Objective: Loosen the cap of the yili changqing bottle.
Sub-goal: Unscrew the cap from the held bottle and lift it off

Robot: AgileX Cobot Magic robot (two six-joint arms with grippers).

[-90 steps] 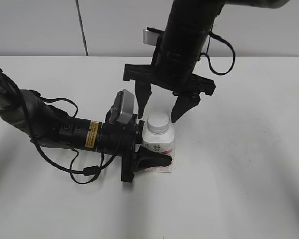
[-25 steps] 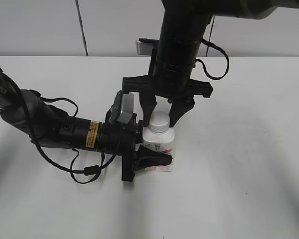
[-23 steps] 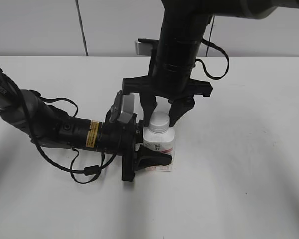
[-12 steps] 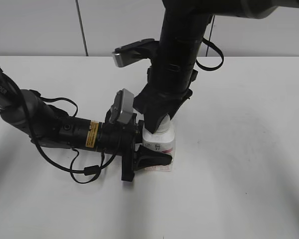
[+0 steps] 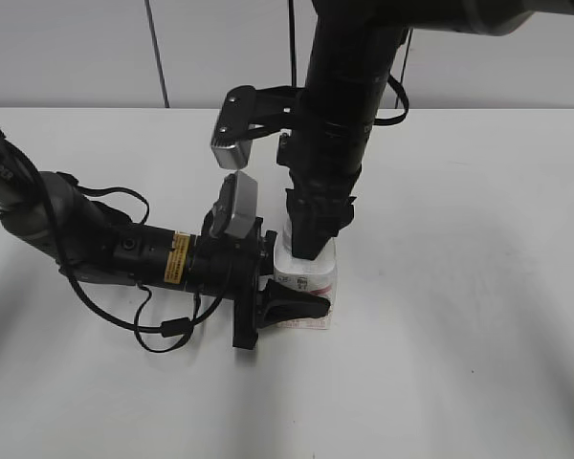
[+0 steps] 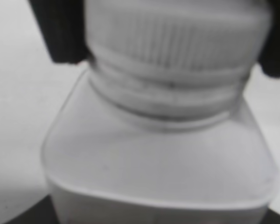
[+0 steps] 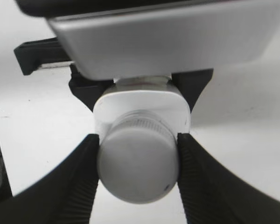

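Note:
The yili changqing bottle (image 5: 313,279) stands upright on the white table. My left gripper (image 5: 287,280) lies level from the left and is shut on the bottle's body, one finger in front and one behind. My right gripper (image 5: 312,245) comes straight down and is shut on the cap, which it hides in the exterior view. In the right wrist view the round white cap (image 7: 137,164) sits tight between the two black ribbed fingers (image 7: 137,136), above the bottle's squarish shoulder (image 7: 177,109). The left wrist view shows the ribbed cap (image 6: 177,42) and the bottle's shoulder (image 6: 163,158) close up.
The white table (image 5: 478,316) runs back to a grey wall. The left arm's black cable (image 5: 163,332) loops on the table in front of that arm. The left wrist camera's silver housing (image 7: 168,37) sits just left of the bottle.
My right gripper came down over the cap, shut on it and has twisted about its own axis, so its wrist camera has swung round to the left. The left gripper and the bottle stayed put.

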